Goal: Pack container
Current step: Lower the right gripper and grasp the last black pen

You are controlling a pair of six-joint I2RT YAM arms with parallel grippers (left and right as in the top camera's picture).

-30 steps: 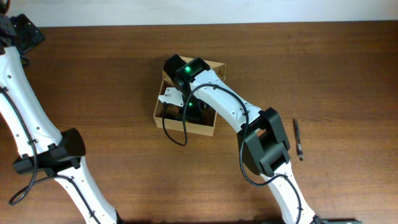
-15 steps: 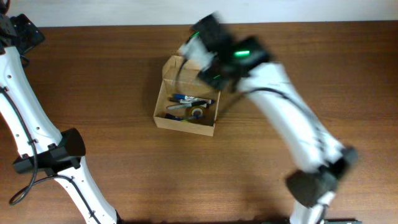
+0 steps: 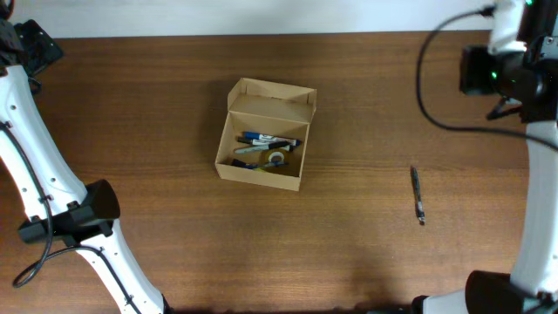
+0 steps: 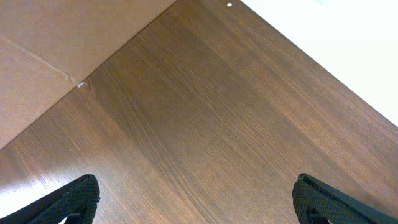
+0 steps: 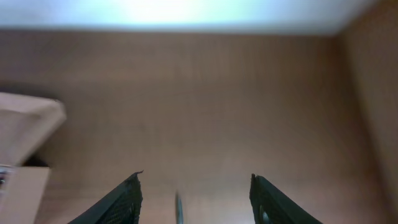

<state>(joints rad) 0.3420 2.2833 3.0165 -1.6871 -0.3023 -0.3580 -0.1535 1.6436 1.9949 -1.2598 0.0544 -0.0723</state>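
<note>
The container (image 3: 264, 135), a tan cardboard box, stands open at the table's middle with its flap lid (image 3: 272, 94) raised at the back. Pens, markers and a roll of tape (image 3: 276, 159) lie inside. A dark pen (image 3: 418, 194) lies alone on the table to its right. My right gripper (image 5: 196, 180) hangs open and empty, high over the far right; its view is blurred, with the loose pen (image 5: 178, 209) low between the fingers and the container (image 5: 25, 127) at the left edge. My left gripper (image 4: 199, 202) is wide open over bare wood at the far left corner.
The left arm (image 3: 35, 174) runs down the table's left side and the right arm (image 3: 532, 174) down the right side. The table's far edge (image 3: 261, 35) meets a white wall. A tan cardboard sheet (image 4: 56, 43) lies beyond the table's corner in the left wrist view.
My right arm has pulled out of the container and swung up and away to the far right, leaving the box's contents uncovered. The left arm has not moved.
</note>
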